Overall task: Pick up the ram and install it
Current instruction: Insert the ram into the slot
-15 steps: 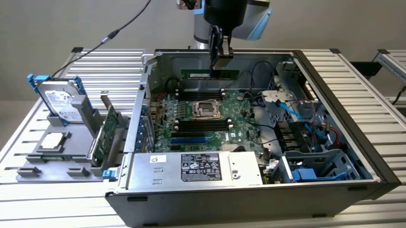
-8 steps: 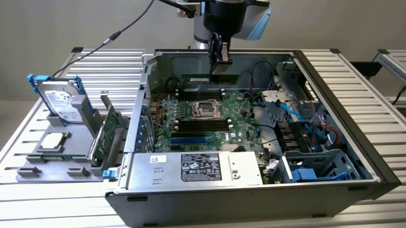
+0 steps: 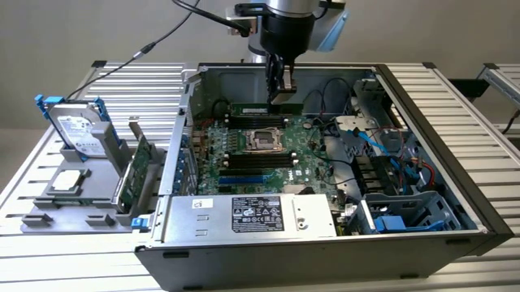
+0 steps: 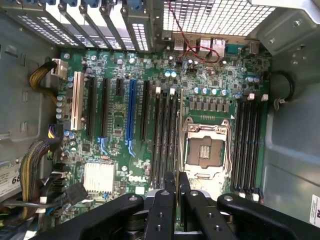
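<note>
End effector clamped on the ram, hovering over the slots: install step. Seating looks to need square alignment.

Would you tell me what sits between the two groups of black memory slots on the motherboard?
The processor socket with its metal frame lies between them, visible in both views.

Open computer case on slatted table, jaws low inside, ram at their tips, over motherboard

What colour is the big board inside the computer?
Green. The motherboard shows best in the wrist view.
</note>
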`<state>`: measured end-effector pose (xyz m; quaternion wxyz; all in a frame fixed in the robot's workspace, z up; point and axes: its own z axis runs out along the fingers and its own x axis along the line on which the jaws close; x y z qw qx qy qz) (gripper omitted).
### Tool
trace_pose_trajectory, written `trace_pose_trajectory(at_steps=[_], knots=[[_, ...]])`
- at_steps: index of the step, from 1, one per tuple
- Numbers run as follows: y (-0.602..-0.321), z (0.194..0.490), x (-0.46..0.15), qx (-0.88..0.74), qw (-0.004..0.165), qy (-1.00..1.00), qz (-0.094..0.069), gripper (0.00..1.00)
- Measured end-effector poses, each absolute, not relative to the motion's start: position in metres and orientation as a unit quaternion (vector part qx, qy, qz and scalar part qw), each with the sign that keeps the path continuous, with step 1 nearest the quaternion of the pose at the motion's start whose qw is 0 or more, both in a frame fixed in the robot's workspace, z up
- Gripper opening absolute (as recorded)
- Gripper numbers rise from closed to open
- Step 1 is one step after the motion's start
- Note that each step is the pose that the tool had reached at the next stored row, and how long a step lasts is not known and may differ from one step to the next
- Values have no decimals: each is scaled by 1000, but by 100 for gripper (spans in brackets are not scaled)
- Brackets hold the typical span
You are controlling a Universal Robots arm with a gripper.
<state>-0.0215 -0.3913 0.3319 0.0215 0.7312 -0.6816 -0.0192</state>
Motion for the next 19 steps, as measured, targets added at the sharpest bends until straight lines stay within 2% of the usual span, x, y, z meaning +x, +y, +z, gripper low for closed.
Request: trace_pose_trajectory(at_steps=[10, 19], knots=[[-397, 314, -42, 737, 22, -675, -22, 14], [-397, 300, -43, 737, 13, -676, -11, 14]])
